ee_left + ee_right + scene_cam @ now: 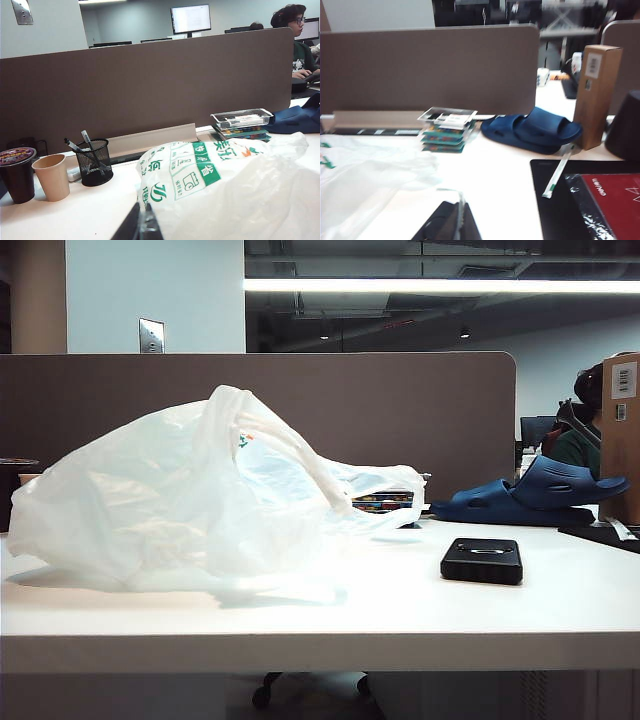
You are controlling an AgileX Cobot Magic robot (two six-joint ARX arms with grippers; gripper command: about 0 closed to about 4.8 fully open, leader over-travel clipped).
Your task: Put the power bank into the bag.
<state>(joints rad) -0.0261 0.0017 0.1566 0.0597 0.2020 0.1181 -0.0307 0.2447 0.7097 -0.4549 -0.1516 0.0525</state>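
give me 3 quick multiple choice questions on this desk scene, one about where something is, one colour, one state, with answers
1. Where is the power bank?
A. inside the bag
B. on the table, right of the bag
C. on top of the clogs

2. What colour are the clogs?
A. blue
B. red
C. yellow

3. What state are the grippers in?
A. both shut, holding nothing
B. left shut on the bag
C. right shut on the power bank

Answers:
1. B: in the exterior view the power bank lies flat on the white table, apart from the bag.
2. A: the clogs behind the power bank are dark blue.
3. A: the left gripper sits beside the bag and the right gripper is above bare table, both shut with nothing between the fingers.
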